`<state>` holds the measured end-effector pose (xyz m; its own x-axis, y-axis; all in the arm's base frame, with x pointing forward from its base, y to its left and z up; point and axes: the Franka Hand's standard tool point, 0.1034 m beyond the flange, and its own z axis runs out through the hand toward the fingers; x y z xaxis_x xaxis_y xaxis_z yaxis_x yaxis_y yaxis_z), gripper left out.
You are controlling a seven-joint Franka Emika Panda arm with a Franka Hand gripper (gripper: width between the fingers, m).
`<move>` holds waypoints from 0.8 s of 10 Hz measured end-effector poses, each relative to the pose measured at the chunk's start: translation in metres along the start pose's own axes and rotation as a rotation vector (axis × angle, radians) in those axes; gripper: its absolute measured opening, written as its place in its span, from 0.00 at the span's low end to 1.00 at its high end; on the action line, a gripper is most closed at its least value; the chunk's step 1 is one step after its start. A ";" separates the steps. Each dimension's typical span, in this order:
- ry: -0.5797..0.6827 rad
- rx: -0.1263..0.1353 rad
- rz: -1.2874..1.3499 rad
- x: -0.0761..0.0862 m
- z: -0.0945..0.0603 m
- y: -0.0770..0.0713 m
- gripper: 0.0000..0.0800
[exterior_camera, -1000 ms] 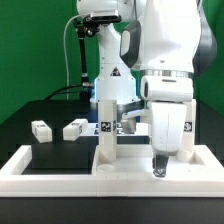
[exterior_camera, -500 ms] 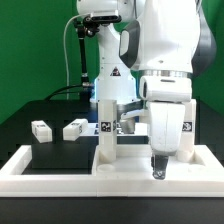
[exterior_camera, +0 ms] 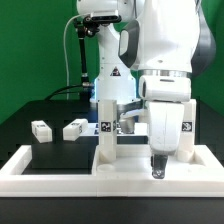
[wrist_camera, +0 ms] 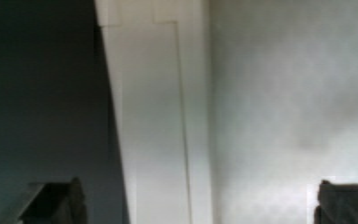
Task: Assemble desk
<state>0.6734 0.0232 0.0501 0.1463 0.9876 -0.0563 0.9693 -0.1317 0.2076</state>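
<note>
Nothing is seen displaced since earlier. Claw (exterior_camera: 158,172) is found wide open, empty, low over the tabletop (exterior_camera: 128,162) at the near edge of the table (exterior_camera: 55,146). On lifting, its rim could be snagged and an upright leg (exterior_camera: 105,135) jarred.

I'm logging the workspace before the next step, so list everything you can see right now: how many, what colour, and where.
tabletop: one, white, middle, behind the low wall.
low wall: one, white, along the front, ends turned up.
loose legs: two, white, lying on the table, exterior view's left.
upright legs: two, white, standing on the tabletop.
table: one, black, under everything.
arm: one, white, exterior view's right.
gripper: one, dark fingers, open, low over the tabletop.
</note>
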 end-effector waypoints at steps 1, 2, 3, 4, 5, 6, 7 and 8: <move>-0.005 0.017 0.012 -0.008 -0.024 -0.005 0.81; -0.016 0.038 0.034 -0.021 -0.056 -0.004 0.81; -0.027 0.041 0.048 -0.033 -0.076 0.003 0.81; -0.037 0.037 0.119 -0.040 -0.082 0.013 0.81; -0.037 0.037 0.218 -0.038 -0.078 0.012 0.81; -0.038 0.039 0.279 -0.037 -0.077 0.011 0.81; -0.039 0.038 0.345 -0.037 -0.077 0.011 0.81; -0.040 0.036 0.435 -0.037 -0.078 0.009 0.81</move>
<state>0.6612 -0.0076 0.1297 0.5494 0.8355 -0.0092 0.8219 -0.5384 0.1860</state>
